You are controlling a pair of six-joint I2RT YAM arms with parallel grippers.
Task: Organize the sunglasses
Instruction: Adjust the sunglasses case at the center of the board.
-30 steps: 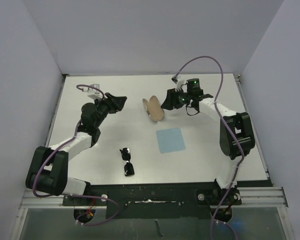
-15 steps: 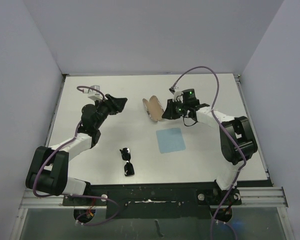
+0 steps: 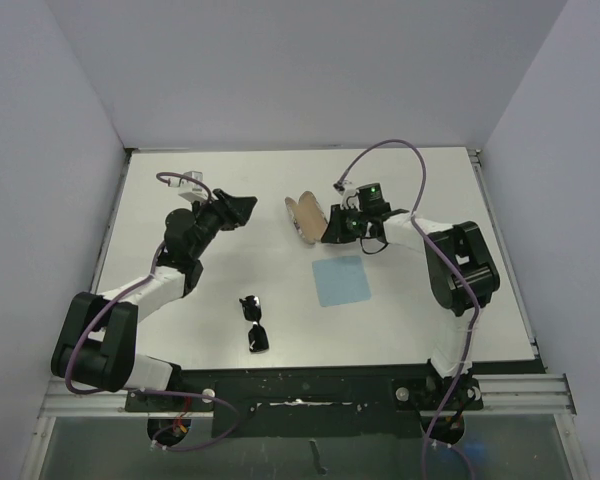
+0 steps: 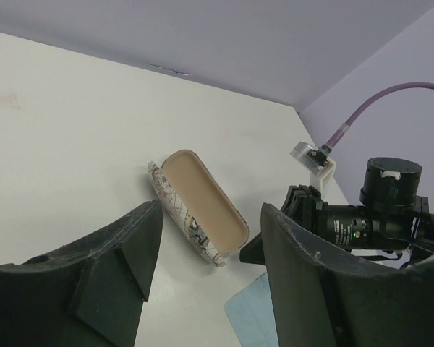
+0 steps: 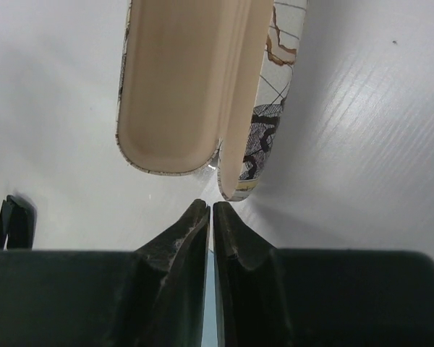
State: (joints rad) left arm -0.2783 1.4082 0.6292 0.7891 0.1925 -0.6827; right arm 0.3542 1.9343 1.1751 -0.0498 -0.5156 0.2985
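The black sunglasses (image 3: 254, 322) lie folded on the table near the front, left of centre. The patterned case (image 3: 306, 216) lies open at mid-table, its beige lining up; it also shows in the left wrist view (image 4: 200, 204) and the right wrist view (image 5: 181, 87). My right gripper (image 3: 332, 228) is shut and empty, its tips (image 5: 210, 208) just short of the case's end by the hinge. My left gripper (image 3: 242, 207) is open and empty, raised well left of the case, pointing toward it (image 4: 206, 238).
A light blue square cloth (image 3: 341, 280) lies flat in front of the case, right of the sunglasses; its corner shows in the left wrist view (image 4: 257, 314). Grey walls close in the table on three sides. A purple cable (image 3: 385, 160) loops over the right arm.
My right gripper has moved toward the front, from beside the case's right edge down to its near end. The left arm has barely moved. Sunglasses, case and cloth lie as before.
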